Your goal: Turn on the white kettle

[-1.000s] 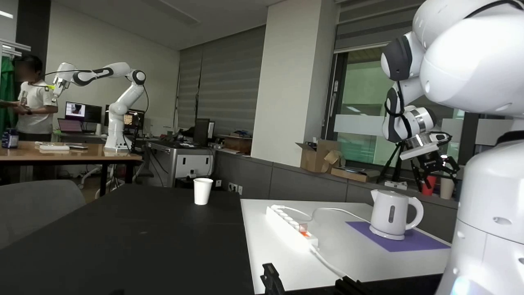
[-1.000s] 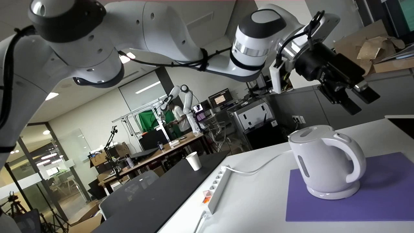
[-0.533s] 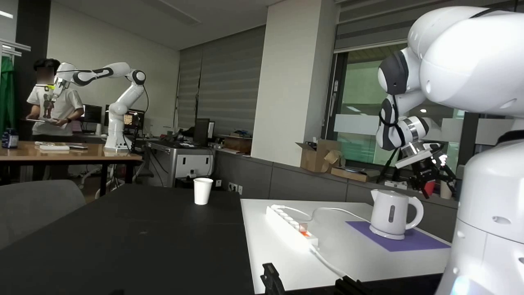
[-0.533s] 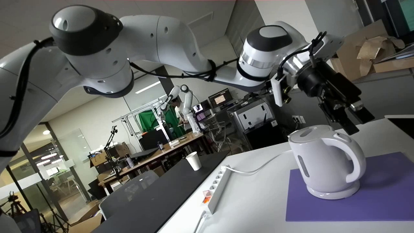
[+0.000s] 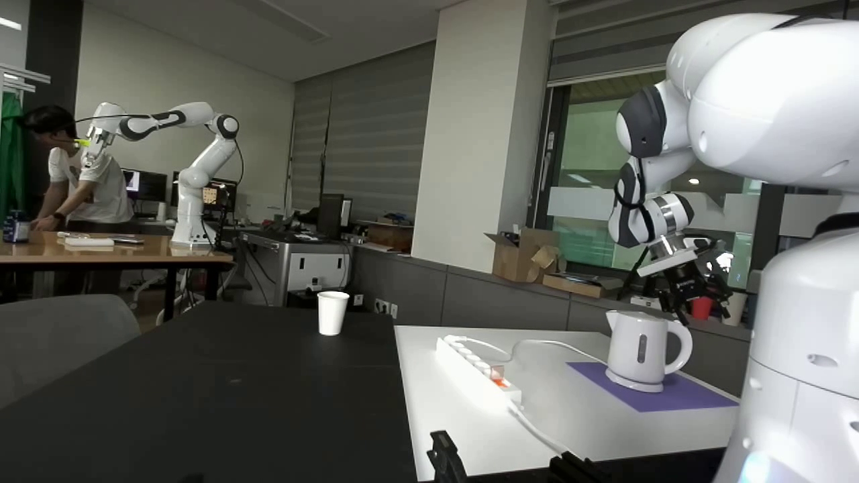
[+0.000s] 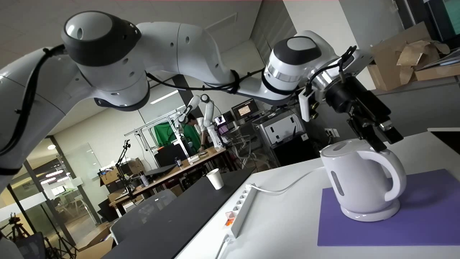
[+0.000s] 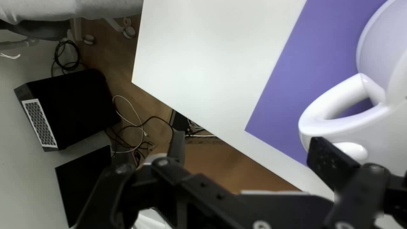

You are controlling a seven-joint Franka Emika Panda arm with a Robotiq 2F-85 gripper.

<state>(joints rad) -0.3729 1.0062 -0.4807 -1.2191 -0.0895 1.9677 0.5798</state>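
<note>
The white kettle [image 5: 637, 355] stands upright on a purple mat in both exterior views [image 6: 354, 180], its loop handle on the gripper's side. In the wrist view its handle [image 7: 340, 125] is at the right, with a small white oval tab [image 7: 354, 150] at the handle's end. My gripper [image 6: 388, 142] is open and empty, tilted down just above the handle's top; it also shows in an exterior view [image 5: 701, 318]. In the wrist view the gripper [image 7: 248, 140] has its jaws wide apart, with the right finger [image 7: 329, 160] overlapping the handle and tab. I cannot tell whether it touches.
The purple mat [image 6: 345, 233] lies on a white table [image 6: 284, 216]. A white power strip [image 6: 242, 212] with an orange switch and a white cord lies beside the kettle. A white cup [image 5: 332, 313] stands on the black table [image 5: 235, 396]. Cardboard boxes [image 5: 523, 255] stand by the window.
My gripper has come down toward the kettle's handle top and shifted slightly toward the kettle, staying open. The kettle looks almost unmoved. A person in the background has moved.
</note>
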